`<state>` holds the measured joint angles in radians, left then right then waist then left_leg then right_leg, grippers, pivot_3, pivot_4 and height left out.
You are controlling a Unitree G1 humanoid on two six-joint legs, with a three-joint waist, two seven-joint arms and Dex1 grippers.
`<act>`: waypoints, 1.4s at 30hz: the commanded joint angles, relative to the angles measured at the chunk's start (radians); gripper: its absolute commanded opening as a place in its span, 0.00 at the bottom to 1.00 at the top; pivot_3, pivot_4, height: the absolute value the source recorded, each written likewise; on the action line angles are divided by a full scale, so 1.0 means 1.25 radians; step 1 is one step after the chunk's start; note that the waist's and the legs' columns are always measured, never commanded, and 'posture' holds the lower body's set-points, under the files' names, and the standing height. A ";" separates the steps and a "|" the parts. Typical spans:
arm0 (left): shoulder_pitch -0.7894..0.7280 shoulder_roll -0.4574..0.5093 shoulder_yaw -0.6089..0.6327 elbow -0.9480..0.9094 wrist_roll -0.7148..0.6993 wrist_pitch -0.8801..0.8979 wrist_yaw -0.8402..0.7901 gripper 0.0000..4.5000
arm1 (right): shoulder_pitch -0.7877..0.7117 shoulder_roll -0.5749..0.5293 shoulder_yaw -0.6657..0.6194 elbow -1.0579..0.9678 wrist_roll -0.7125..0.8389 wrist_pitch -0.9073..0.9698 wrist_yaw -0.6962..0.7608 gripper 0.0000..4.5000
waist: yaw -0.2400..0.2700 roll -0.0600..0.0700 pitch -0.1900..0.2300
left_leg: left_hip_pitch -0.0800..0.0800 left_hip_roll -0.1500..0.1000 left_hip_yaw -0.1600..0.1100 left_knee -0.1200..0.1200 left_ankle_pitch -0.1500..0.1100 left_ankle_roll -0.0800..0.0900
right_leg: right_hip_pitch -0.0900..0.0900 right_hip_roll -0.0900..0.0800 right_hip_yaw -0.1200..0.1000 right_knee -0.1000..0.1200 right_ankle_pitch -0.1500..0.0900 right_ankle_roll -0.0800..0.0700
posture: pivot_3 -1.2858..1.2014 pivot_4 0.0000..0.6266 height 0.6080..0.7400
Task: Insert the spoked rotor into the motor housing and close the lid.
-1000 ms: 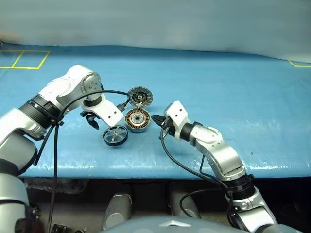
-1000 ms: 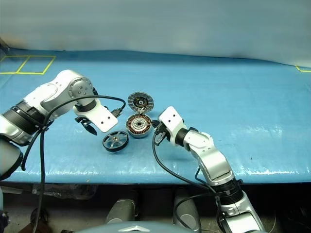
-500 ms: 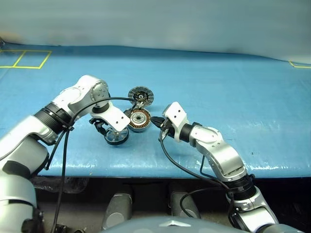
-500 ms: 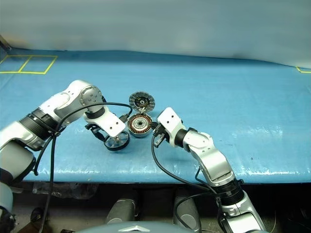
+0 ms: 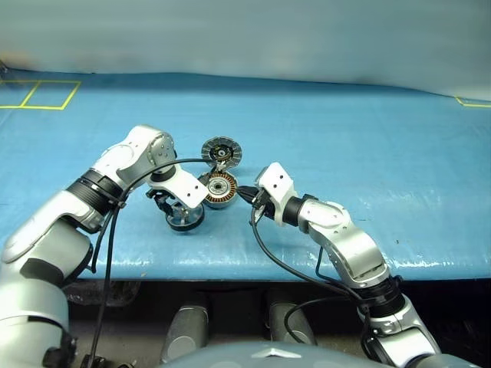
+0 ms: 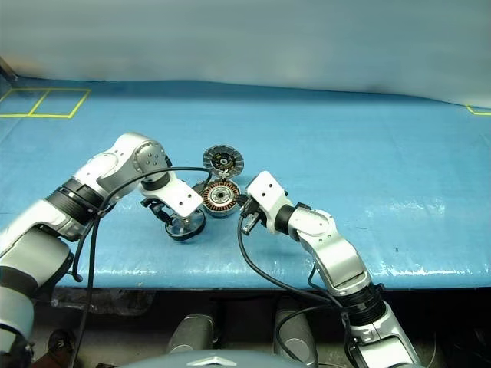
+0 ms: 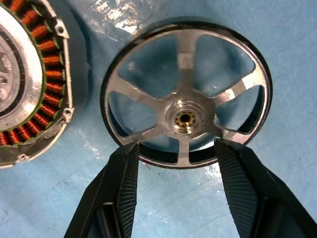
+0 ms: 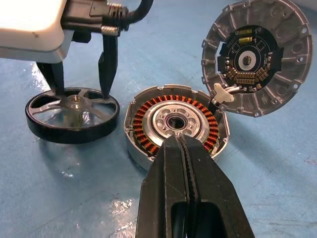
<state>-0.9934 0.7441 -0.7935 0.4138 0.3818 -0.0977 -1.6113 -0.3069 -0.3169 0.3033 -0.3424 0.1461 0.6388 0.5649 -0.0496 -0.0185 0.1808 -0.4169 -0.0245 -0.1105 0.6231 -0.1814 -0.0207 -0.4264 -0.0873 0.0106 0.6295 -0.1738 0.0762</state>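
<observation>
1. Black-rimmed, the spoked rotor [image 7: 185,118] lies flat on the blue desk [image 5: 368,138] just beside the motor housing [image 8: 176,121]; the left claw [image 7: 177,153] hangs spread over its rim, not yet pinching.
2. Next, I judge: close on it and lift.
3. The housing doesn't hold the rotor yet; its lid [image 8: 257,54] stands open.
4. The right claw [image 8: 182,148], pressed together, rests at the housing's edge.

Blue table cover [image 5: 368,146] (glossy, wrinkled) with yellow taped squares [image 5: 38,93] at its far-left corner.
</observation>
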 commanded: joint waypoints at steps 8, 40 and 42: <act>-0.001 -0.011 0.029 0.044 0.024 -0.049 -0.002 0.49 | -0.003 0.004 -0.002 -0.034 0.000 -0.011 -0.009 0.00 | -0.001 0.000 0.000 | 0.001 0.000 0.000 0.002 0.000 0.000 | 0.000 0.000 0.000 0.002 0.000 0.000 | 0.52 0.24 1.00; 0.117 0.123 0.247 -0.053 -0.200 0.026 -0.001 0.01 | 0.035 0.057 -0.045 0.074 0.035 -0.124 -0.017 0.00 | -0.003 0.000 0.000 | 0.000 0.000 0.000 0.003 0.000 0.000 | 0.000 0.000 0.000 0.003 0.000 0.000 | 0.52 0.24 1.00; 0.113 0.118 0.266 -0.026 -0.201 0.021 0.010 0.01 | 0.046 0.061 -0.046 0.091 0.037 -0.156 -0.010 0.00 | -0.002 0.000 0.000 | 0.000 0.000 0.000 0.003 0.000 0.000 | 0.000 0.000 0.000 0.003 0.000 0.000 | 0.52 0.24 1.00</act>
<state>-0.8385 0.8820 -0.5127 0.3623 0.1458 -0.0706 -1.6097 -0.2499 -0.2512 0.2650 -0.2208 0.1742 0.4954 0.5418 -0.0523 -0.0184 0.1807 -0.4165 -0.0246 -0.1108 0.6267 -0.1814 -0.0207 -0.4265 -0.0870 0.0109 0.6338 -0.1740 0.0759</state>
